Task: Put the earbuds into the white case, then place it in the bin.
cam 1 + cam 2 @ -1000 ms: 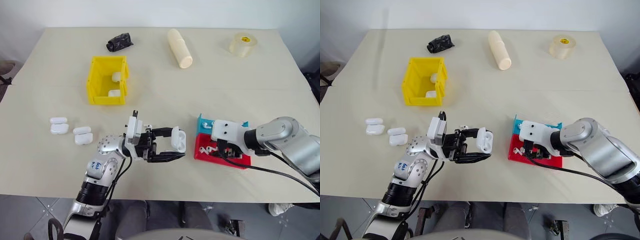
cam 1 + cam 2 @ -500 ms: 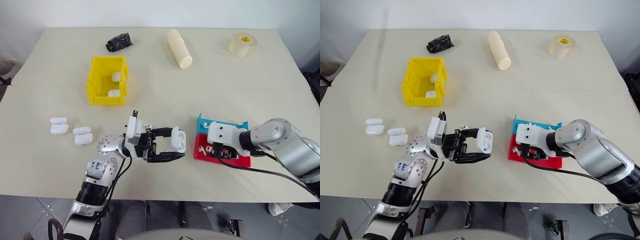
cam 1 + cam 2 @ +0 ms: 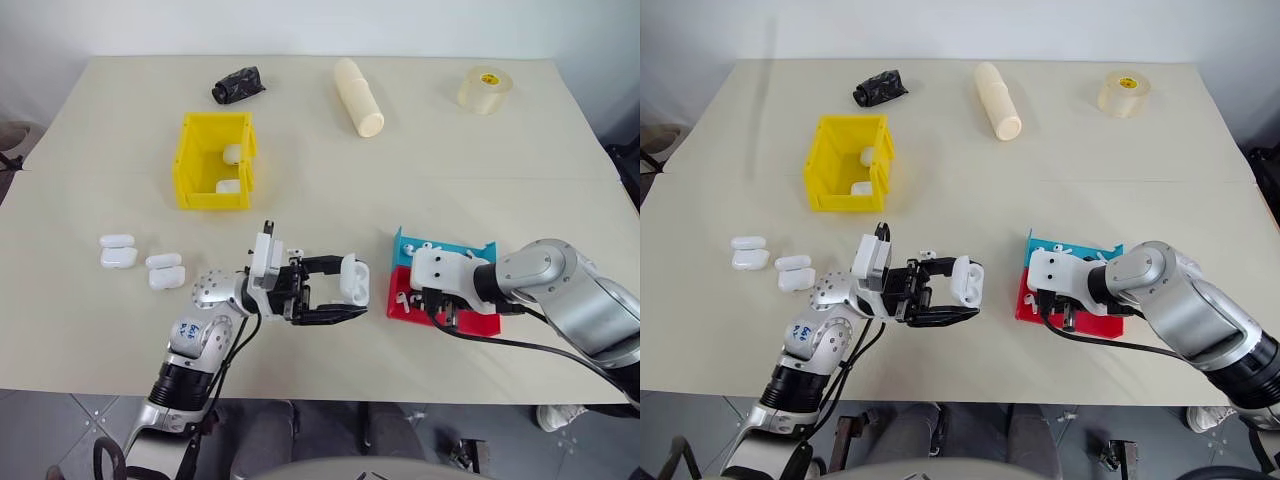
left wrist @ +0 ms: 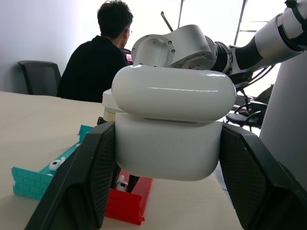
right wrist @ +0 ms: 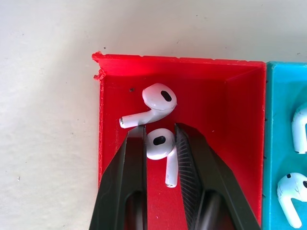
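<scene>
**Right end effector closes around an earbud in the red tray**

Since a second ago, my right end effector [image 3: 437, 312] has narrowed its fingers inside the red tray [image 3: 480, 321], while my left end effector [image 3: 338, 290] has kept its place, clamped on the white case [image 3: 354, 280].

From the head camera I see that case held above the table [image 3: 320, 150], lid up, just left of the red tray and the blue tray [image 3: 405, 246] behind it. Well off toward the far left stands the yellow bin [image 3: 187, 165] with two white cases inside; more spare cases [image 3: 143, 262] lie on the table nearer me.

My left wrist camera shows the case squeezed between both black fingers [image 4: 81, 177], lid ajar. A person [image 4: 98, 60] sits beyond with back turned.

My right wrist camera shows the fingers nearly closed on either side of one earbud [image 5: 158, 144] on the red tray floor, pads at its head. A second earbud [image 5: 154, 101] lies just past the fingertips.
</scene>
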You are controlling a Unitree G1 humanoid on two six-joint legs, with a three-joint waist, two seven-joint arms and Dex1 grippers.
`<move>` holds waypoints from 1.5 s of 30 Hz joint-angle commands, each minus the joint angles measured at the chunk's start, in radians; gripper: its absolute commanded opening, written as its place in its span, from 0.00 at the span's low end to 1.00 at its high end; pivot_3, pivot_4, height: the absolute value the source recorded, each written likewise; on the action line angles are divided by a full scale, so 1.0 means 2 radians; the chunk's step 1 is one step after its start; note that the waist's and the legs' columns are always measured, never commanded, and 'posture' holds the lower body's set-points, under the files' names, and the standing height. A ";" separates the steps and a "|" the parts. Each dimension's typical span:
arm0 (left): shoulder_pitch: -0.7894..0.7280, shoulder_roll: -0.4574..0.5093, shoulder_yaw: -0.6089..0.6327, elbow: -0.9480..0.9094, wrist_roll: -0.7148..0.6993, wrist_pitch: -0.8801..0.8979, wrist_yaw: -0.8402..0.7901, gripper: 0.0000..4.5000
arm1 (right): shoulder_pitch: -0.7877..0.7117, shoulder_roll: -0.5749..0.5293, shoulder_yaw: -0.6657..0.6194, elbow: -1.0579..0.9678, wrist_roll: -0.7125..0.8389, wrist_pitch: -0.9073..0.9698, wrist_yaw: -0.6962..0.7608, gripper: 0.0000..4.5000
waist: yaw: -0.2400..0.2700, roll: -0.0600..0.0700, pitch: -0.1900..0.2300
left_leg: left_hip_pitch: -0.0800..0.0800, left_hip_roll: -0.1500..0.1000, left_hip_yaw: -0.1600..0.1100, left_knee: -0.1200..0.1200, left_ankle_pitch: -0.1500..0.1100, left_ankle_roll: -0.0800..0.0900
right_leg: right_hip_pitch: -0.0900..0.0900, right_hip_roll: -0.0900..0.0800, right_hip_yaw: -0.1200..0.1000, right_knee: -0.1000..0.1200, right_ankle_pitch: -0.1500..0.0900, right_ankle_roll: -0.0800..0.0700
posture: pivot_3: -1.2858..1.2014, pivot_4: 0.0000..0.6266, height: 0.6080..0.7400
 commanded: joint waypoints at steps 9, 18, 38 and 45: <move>-0.010 -0.017 0.013 -0.006 -0.031 -0.018 -0.023 0.63 | 0.140 0.036 -0.290 -0.052 0.157 -0.067 0.032 0.11 | 0.002 0.000 0.000 | 0.000 0.000 0.000 0.000 0.000 0.000 | 0.000 0.000 0.000 0.000 0.000 0.000 | 0.52 0.24 1.00; -0.033 -0.033 0.007 0.025 -0.022 -0.035 -0.045 0.63 | 0.176 0.198 -0.400 -0.118 0.338 -0.079 -0.080 0.11 | 0.000 0.000 0.000 | 0.001 0.000 0.000 0.000 0.000 0.000 | 0.001 0.001 0.000 0.001 0.000 0.000 | 0.52 0.24 1.00; -0.068 -0.038 0.019 0.006 -0.054 0.043 -0.016 0.63 | 0.225 0.399 -0.260 -0.164 0.424 -0.179 -0.274 0.11 | -0.002 0.000 0.000 | 0.001 0.000 0.000 0.000 0.000 0.000 | 0.000 0.001 0.001 0.001 0.000 0.000 | 0.52 0.24 1.00; -0.065 -0.038 0.023 -0.011 -0.061 0.058 -0.007 0.63 | 0.248 0.399 -0.243 -0.143 0.405 -0.210 -0.261 0.11 | -0.002 0.000 0.000 | 0.001 -0.001 0.000 0.000 0.000 0.000 | 0.000 0.001 0.001 0.001 0.000 0.000 | 0.52 0.24 1.00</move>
